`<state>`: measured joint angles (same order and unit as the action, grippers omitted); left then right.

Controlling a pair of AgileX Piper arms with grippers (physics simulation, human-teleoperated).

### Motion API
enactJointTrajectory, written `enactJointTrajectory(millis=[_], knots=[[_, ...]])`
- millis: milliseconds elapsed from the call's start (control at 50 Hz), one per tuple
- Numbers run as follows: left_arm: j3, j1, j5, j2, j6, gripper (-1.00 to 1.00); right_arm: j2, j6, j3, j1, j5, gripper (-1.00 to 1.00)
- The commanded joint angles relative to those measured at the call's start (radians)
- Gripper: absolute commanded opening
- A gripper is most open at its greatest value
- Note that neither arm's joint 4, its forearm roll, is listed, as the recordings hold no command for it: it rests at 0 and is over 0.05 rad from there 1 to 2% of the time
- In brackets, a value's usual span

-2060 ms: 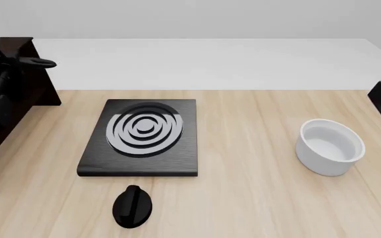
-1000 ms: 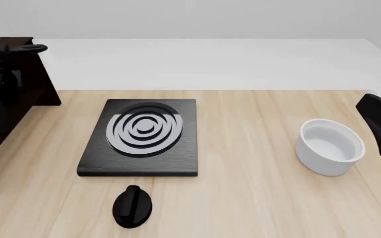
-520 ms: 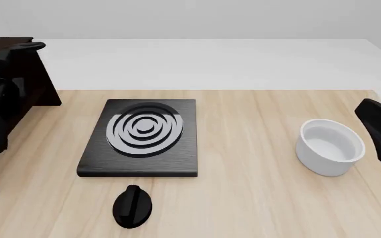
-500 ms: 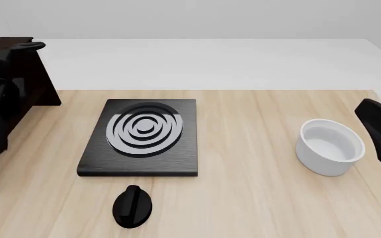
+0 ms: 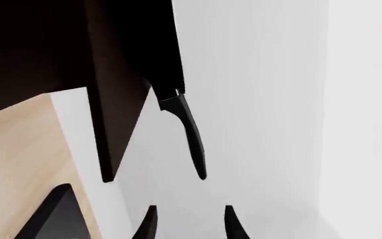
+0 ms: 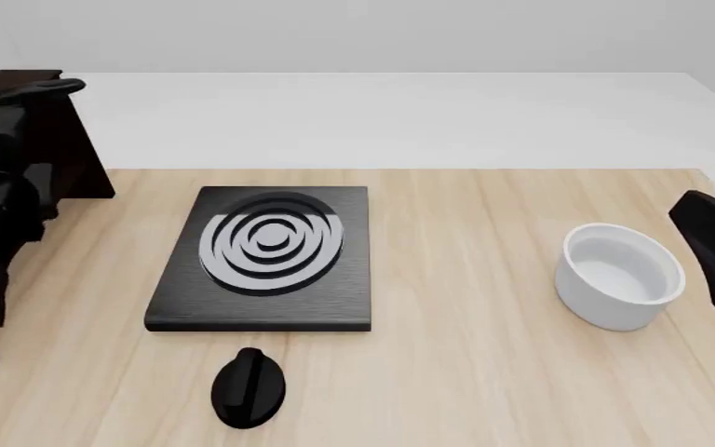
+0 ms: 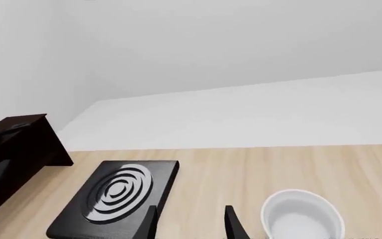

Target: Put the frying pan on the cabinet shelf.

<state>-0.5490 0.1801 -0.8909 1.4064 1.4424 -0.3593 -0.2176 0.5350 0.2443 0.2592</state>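
The small black frying pan (image 5: 185,130) shows only its long thin black handle; the bowl of it is hidden by the large dark brown wooden cabinet (image 5: 115,84) at the far left corner of the desk (image 6: 482,372). In the front view the handle's looped end (image 6: 57,88) juts out from the cabinet top towards the right, so I judge the pan to be resting up on the cabinet shelf already, though the contact itself cannot be seen.

The left hand (image 5: 185,225) points at the handle with its two dark fingers parted and nothing between them, clear of the handle tip. The right hand (image 7: 189,223) is likewise parted and empty, over the near right part of the desk, close to the white round bowl (image 6: 620,274).

As for handling, the pan looks rigid and fairly light, with a hard smooth handle that may slip or twist in a narrow pinch. The weight sits at the bowl end, so a hold far out near the loop would let it droop. Better to grip the handle close to the bowl, across its width. The square black stove plate with grey rings (image 6: 268,256) and the black knob (image 6: 249,387) lie near the desk's middle and near edge.
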Motion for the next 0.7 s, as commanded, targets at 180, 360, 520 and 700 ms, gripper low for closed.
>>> enactJointTrajectory(millis=[180,360,520,700], knots=[[0.141,-0.103,0.14,-0.297,-0.091,1.0,0.024,-0.012,-0.011,-0.005,0.008,1.0],[0.142,-0.115,0.305,-0.455,-0.102,1.0,0.036,-0.02,-0.041,-0.003,-0.003,1.0],[0.119,-0.153,0.399,-0.505,-0.161,1.0,0.051,-0.031,-0.042,-0.006,0.001,1.0],[0.076,-0.204,0.541,-0.584,-0.316,1.0,0.073,-0.041,-0.069,-0.007,-0.003,1.0]])
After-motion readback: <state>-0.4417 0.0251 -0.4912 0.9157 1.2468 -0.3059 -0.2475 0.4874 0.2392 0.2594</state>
